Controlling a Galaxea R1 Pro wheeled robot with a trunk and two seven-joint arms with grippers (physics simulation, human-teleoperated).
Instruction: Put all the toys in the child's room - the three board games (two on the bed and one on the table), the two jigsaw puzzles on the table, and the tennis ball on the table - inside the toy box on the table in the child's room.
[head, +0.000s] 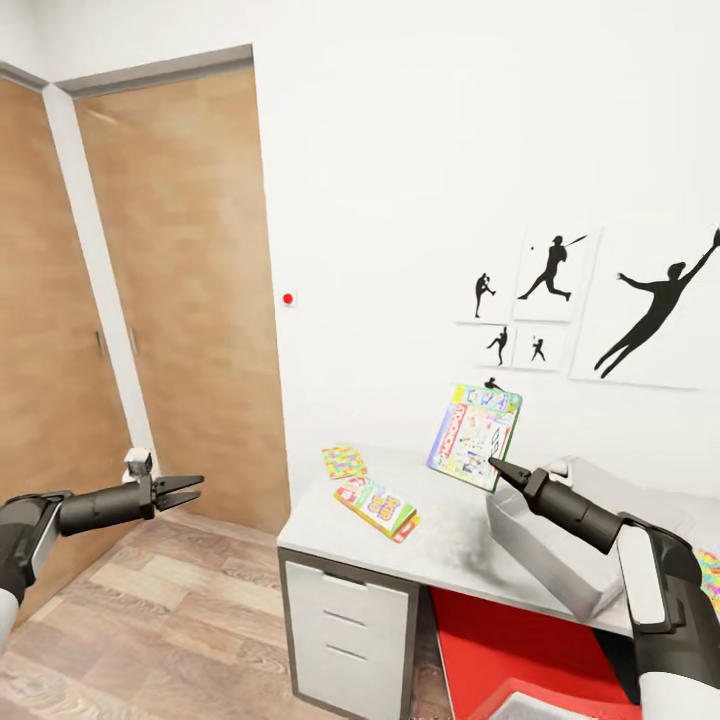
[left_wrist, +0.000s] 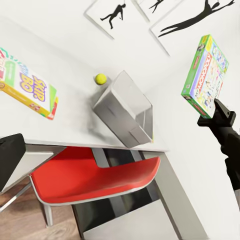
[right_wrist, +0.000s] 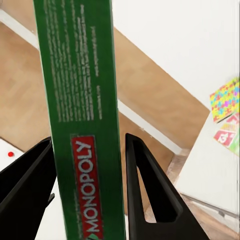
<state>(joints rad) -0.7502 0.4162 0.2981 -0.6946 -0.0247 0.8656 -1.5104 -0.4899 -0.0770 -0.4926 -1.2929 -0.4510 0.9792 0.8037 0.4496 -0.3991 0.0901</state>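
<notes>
My right gripper (head: 497, 463) is shut on the lower edge of the green-edged board game (head: 475, 436), a "MONOPOLY" box held upright in the air over the table (head: 450, 545). The left wrist view shows this box (left_wrist: 205, 70) above the gripper (left_wrist: 216, 111). Its green side (right_wrist: 80, 100) runs between the right fingers (right_wrist: 150, 190). The grey toy box (head: 540, 550) stands just below and right of it, also toy box (left_wrist: 122, 107). The tennis ball (left_wrist: 101, 78) lies behind the bin. The SKIP-BO box (head: 378, 507) and a jigsaw puzzle (head: 344, 462) lie on the table's left end. My left gripper (head: 190, 489) hangs open over the floor.
A red chair (head: 520, 640) is tucked under the table beside white drawers (head: 345, 620). A second jigsaw-pattern box (head: 711, 578) peeks in at the right edge. Wooden doors (head: 180, 300) stand to the left, with wood-plank floor (head: 150, 620) in front. Baseball silhouettes (head: 650, 310) hang on the wall.
</notes>
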